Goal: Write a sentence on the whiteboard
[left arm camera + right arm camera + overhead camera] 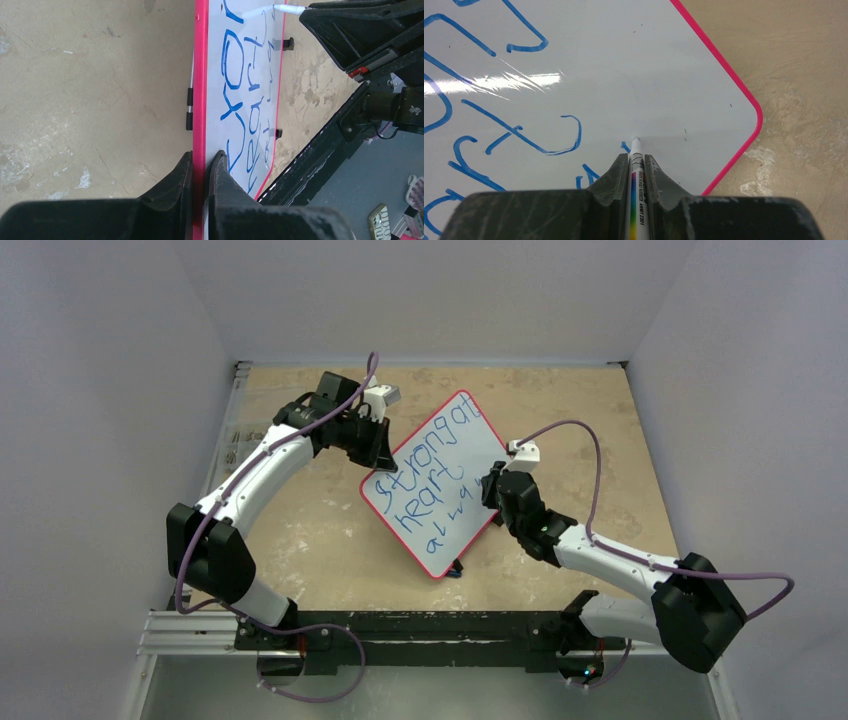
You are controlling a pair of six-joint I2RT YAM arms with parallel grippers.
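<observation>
The whiteboard (478, 462), askew mid-frame on the bench (320, 530), shows its sentence (425, 490) seemingly unfinished, so the right claw (636, 161), clamped on the marker (636, 200), should press lightly while the left claw (202, 162), pinching its edge, steadies it.

**Blue handwriting on a board, small print on a pen**

The whiteboard (488, 455) carries a slanted blue sentence (425, 475): "strong at" on the first line and "heart" below. A smaller third line is unclear. The marker (636, 200) barrel shows tiny print ending "2301".
</observation>
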